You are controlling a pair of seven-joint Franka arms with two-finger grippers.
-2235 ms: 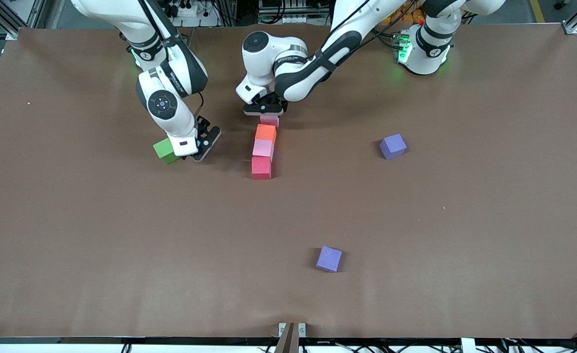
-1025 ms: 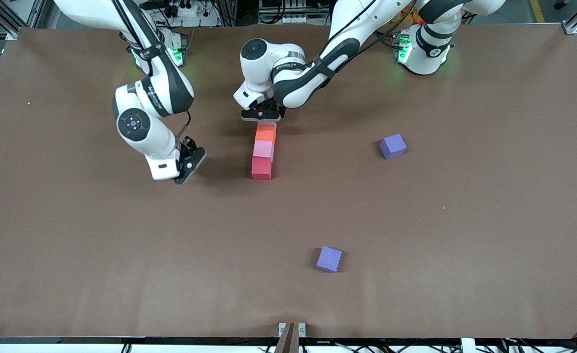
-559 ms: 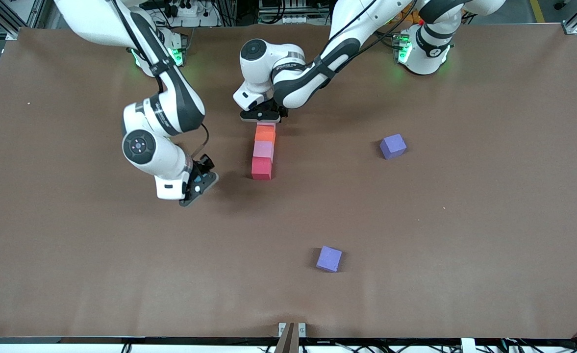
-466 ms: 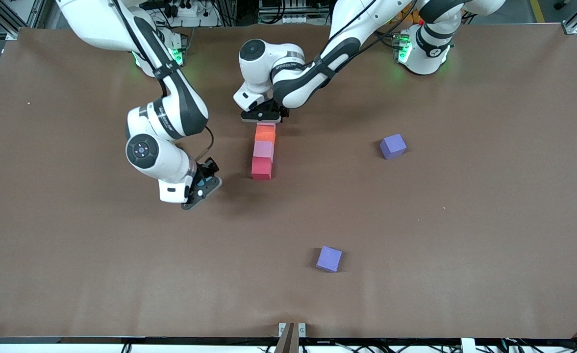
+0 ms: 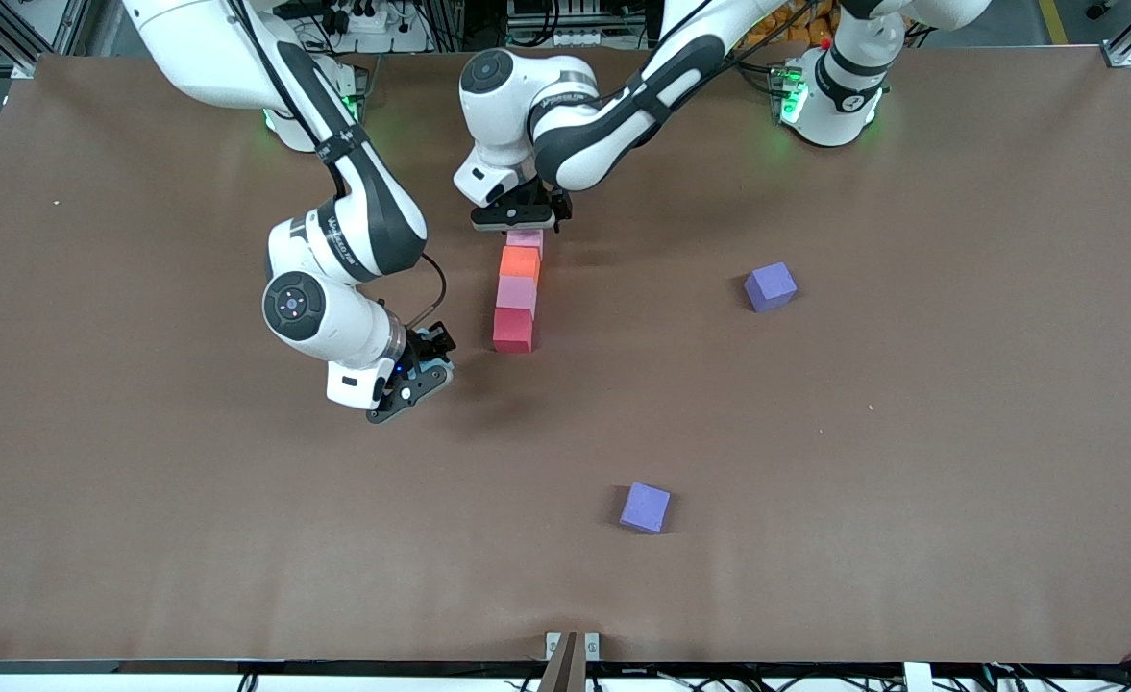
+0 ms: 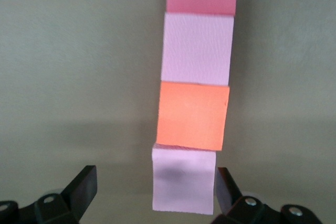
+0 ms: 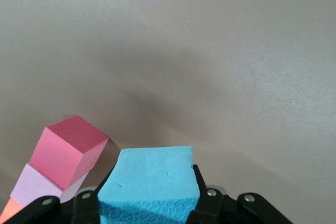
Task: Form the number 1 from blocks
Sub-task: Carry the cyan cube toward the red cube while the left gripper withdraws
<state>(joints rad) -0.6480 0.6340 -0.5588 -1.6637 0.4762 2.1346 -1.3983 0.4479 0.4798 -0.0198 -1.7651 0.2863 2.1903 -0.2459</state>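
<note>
Four blocks lined up mid-table, fifth in R gripper w/ nothing blocking.

Column running toward front cam: pink block (image 5: 527,237), orange block (image 5: 520,262), 2nd pink block (image 5: 516,293), red block (image 5: 513,330), touching in a row. Left gripper (image 5: 517,219) over the first pink block, jaws spread wide, holding nothing. Right gripper (image 5: 409,377) clamped on the light blue block (image 7: 152,184), over bare table just beside the red block, toward right arm's end. Two purple cubes (image 5: 770,286) (image 5: 645,507) lie well apart from the column. Vs 2.2 s ago: R gripper left the green cube's spot and came nearer the red block; L gripper rose.
</note>
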